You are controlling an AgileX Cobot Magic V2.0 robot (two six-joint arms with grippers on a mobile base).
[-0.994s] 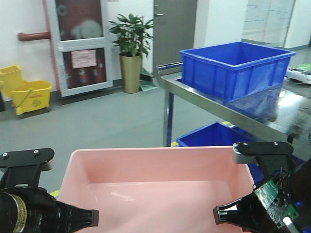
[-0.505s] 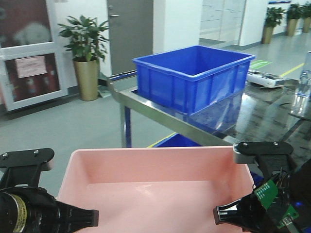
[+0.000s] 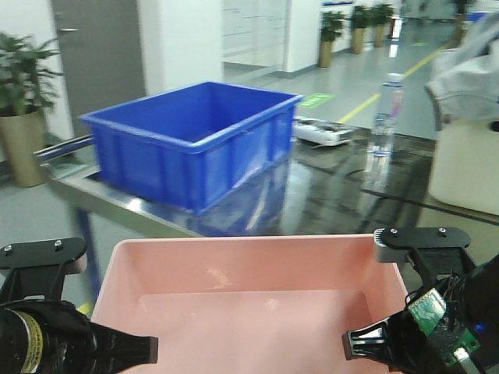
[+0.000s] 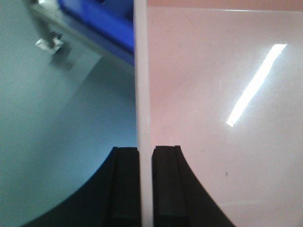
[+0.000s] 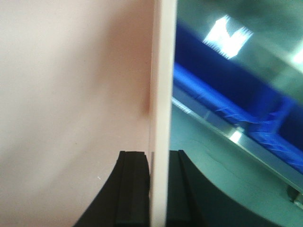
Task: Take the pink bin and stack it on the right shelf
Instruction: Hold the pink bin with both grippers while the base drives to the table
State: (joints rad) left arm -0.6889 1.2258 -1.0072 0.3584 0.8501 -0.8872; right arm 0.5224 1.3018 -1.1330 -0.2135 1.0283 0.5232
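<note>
Pink bin (image 3: 249, 304): held low in front of base, open side up, empty, long axis L–R across robot. L gripper (image 4: 146, 156) pinches the left wall, one finger inside, one outside. R gripper (image 5: 158, 158) does the same on the right wall, pads tight on plastic. Bin's underside is out of frame.

Right shelf (image 3: 327, 195) lies straight ahead, past bin's far rim. Blue crate (image 3: 195, 140) sits on it ahead-left. Bare shiny patch ahead-right, short of water bottle (image 3: 384, 117) and cream bin (image 3: 468, 167). Tape outline not made out.

Judgement: keep turning right past that patch, bin at same height, arms sharing equally. Can't tell if bin clears shelf edge.
</note>
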